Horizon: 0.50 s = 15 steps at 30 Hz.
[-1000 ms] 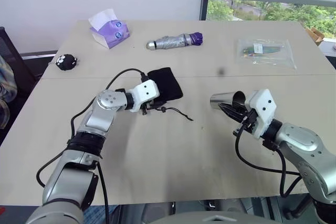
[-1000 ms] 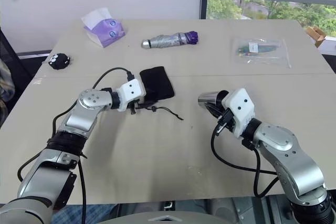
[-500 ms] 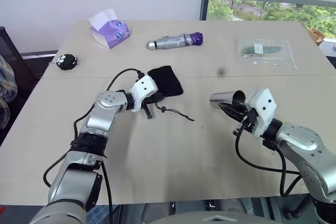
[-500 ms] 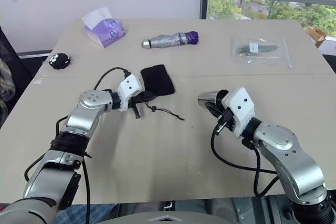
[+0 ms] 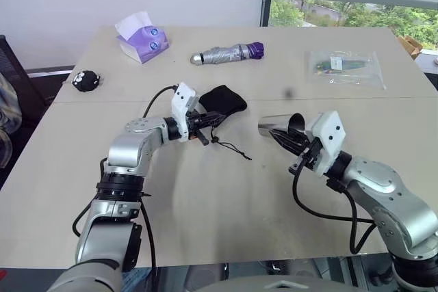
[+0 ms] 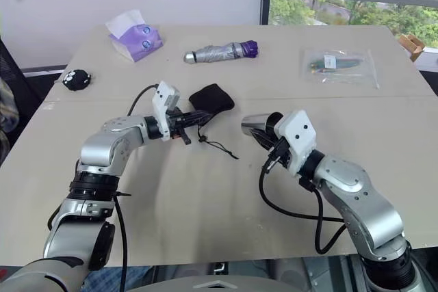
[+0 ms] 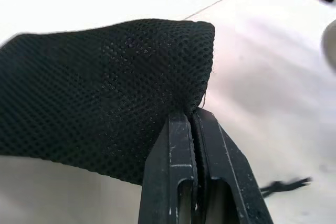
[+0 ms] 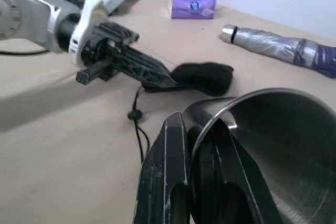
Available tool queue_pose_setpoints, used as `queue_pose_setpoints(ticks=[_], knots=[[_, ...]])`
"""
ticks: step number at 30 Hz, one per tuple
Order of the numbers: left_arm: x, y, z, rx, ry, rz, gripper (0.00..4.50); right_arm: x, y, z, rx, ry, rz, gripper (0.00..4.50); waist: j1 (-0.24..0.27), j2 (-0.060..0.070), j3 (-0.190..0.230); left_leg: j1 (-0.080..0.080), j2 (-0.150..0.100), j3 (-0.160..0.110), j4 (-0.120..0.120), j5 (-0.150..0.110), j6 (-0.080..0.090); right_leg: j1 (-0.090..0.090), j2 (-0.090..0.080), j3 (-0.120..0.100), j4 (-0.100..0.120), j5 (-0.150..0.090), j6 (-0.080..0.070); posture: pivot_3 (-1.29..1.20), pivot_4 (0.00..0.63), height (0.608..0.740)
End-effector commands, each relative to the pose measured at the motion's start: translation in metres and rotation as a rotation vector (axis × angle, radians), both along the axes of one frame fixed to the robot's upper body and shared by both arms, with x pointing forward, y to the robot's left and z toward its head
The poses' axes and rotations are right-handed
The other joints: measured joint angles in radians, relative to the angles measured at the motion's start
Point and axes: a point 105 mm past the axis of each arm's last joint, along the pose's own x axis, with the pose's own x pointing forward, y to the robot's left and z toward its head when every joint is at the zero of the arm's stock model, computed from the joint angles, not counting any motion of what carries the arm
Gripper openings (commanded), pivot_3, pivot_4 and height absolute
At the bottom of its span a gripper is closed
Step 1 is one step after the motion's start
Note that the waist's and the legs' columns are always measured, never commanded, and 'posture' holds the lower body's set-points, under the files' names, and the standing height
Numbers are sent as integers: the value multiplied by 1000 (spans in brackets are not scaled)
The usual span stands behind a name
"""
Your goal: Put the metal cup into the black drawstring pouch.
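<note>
My left jaws (image 5: 205, 126) pinch the black drawstring pouch's (image 5: 226, 100) edge, lifting its mouth; at three o'clock my right jaws (image 5: 291, 145) grip the metal cup (image 5: 279, 125) by its rim, ready to insert.

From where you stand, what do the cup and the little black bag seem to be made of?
The metal cup looks like polished steel: its wall is shiny and mirrors the table. The black drawstring pouch appears to be soft, matte mesh fabric, since a fine woven grid shows and it creases where it is pinched.

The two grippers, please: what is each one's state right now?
Left gripper: shut on the black drawstring pouch.
Right gripper: shut on the metal cup's rim.
</note>
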Motion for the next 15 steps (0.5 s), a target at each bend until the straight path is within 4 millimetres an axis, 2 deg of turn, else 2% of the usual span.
queue_pose_setpoints(ticks=[1,4,5,6,13,14,15], knots=[[-7,-4,16,-104,31,-12,13,-2,6,15,25,-69,13,0,-1,0,0,0,0,0,0,0,0,0,0,0,0,0,0,0,150,740],[-12,-5,15,-115,62,-24,13,-1,7,14,27,-68,14,0,-1,0,0,0,0,0,0,0,0,0,0,0,0,0,0,0,150,740],[-15,-5,14,-105,67,-36,549,-1,7,14,26,-68,15,0,-1,0,0,0,0,-1,0,0,0,0,0,0,0,0,0,0,150,740],[-17,-4,11,-88,66,-41,813,-1,7,14,25,-67,16,0,-2,0,0,0,0,-1,0,0,0,0,0,0,0,0,0,0,150,740],[-16,2,8,-93,76,-12,4217,0,7,12,21,-64,20,0,-1,0,0,0,0,0,0,0,0,0,0,0,0,0,0,0,150,740],[-15,3,7,-78,65,-3,4468,0,7,12,20,-64,22,0,-1,0,0,0,0,0,0,0,0,0,0,0,0,0,0,0,150,740],[-13,4,7,-62,40,8,4468,0,7,12,20,-64,24,0,-1,0,0,0,0,0,0,0,0,0,0,0,0,0,0,0,150,740]])
